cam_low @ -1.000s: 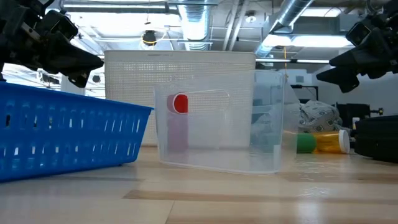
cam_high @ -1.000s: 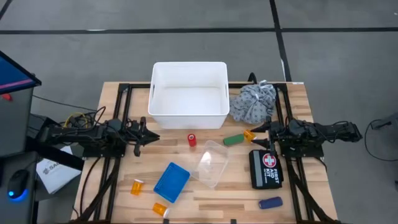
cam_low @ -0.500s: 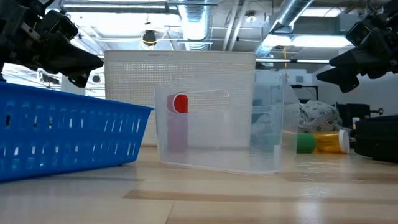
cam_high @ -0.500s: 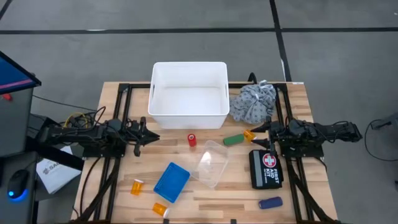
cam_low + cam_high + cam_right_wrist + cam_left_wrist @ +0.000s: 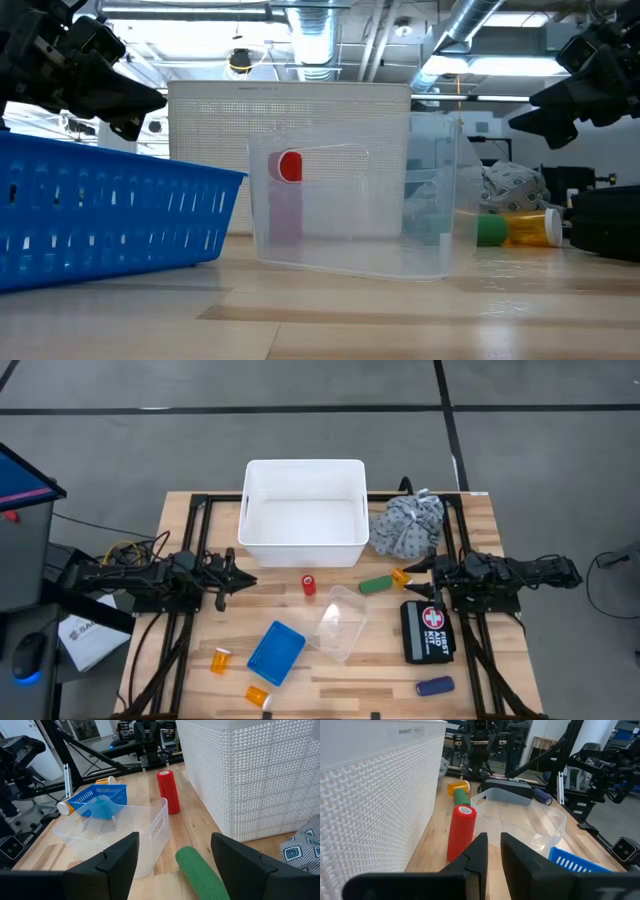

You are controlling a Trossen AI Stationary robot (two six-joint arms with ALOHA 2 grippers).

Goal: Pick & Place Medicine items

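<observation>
My left gripper (image 5: 250, 582) hovers shut and empty above the table's left part, pointing at the red cylinder (image 5: 460, 832), which stands upright in front of the white basket (image 5: 303, 515). My right gripper (image 5: 408, 578) hovers open and empty at the right, above the lying green cylinder (image 5: 200, 872) and an orange pill bottle (image 5: 400, 576). The grey patterned bundle (image 5: 408, 525) rests right of the basket. Two orange bottles (image 5: 220, 659) (image 5: 257, 697) lie near the front left edge. The dark-blue cylinder (image 5: 435, 686) lies at the front right.
A clear plastic container (image 5: 340, 622) and a small blue basket (image 5: 276, 652) sit mid-table, between the arms and the near edge. A black first-aid kit (image 5: 427, 630) lies under the right arm. Black frame rails run along both sides of the table.
</observation>
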